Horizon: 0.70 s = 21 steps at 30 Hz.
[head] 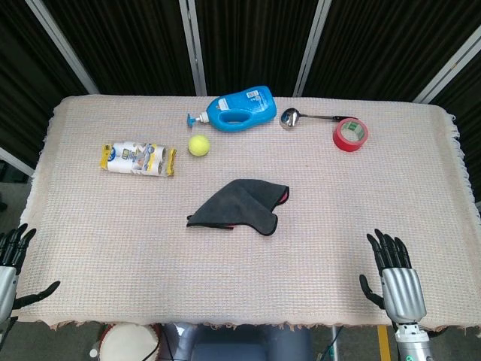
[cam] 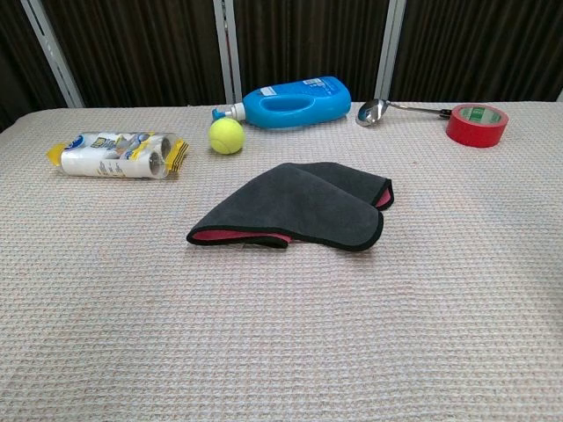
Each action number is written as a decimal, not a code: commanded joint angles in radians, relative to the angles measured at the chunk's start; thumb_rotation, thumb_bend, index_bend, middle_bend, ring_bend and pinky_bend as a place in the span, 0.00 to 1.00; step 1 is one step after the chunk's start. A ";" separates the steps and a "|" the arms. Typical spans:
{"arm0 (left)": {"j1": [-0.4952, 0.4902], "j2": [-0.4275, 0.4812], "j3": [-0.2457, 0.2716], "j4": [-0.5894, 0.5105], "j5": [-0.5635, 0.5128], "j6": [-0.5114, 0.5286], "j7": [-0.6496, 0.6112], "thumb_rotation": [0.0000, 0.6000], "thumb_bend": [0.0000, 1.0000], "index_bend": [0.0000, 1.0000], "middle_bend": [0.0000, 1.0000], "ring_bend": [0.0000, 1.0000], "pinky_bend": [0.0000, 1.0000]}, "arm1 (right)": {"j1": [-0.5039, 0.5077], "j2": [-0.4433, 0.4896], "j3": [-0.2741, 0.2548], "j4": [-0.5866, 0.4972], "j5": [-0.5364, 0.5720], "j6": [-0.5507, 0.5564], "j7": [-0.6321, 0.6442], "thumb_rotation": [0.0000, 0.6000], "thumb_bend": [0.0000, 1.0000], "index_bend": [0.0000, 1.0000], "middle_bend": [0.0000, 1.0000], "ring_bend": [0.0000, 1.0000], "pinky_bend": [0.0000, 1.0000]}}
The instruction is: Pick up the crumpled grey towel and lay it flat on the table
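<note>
Count of things on the cloth-covered table (head: 113, 248): six loose items, one of each kind, plus two hands.

One grey towel (head: 242, 205), folded over with red showing at its edge, lies mid-table and serves as landmark. Beyond it, at the far edge, lies one blue bottle (head: 239, 110) on its side. One yellow ball (head: 198, 145) sits between the towel and that bottle. One metal ladle (head: 291, 117) and one red tape roll (head: 350, 134) lie beyond the towel on its right. One wrapped packet (head: 138, 159) lies left of the towel. Two hands: the left hand (head: 10, 259) at the near-left corner, the right hand (head: 394, 276) near-right of the towel, fingers apart, each holding nothing.
</note>
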 commanded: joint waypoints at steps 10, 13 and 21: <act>-0.003 -0.005 0.005 -0.004 0.011 -0.002 0.013 1.00 0.07 0.00 0.00 0.00 0.00 | -0.003 0.005 0.001 0.001 -0.004 0.010 0.024 1.00 0.42 0.00 0.00 0.00 0.00; -0.003 -0.006 0.004 0.000 0.006 -0.004 0.011 1.00 0.07 0.00 0.00 0.00 0.00 | 0.001 0.000 0.001 0.002 -0.015 0.009 0.019 1.00 0.40 0.00 0.00 0.00 0.00; -0.009 -0.009 -0.005 0.001 -0.008 -0.013 0.010 1.00 0.07 0.00 0.00 0.00 0.00 | 0.020 -0.031 0.007 0.010 -0.045 0.003 0.000 1.00 0.36 0.00 0.00 0.00 0.00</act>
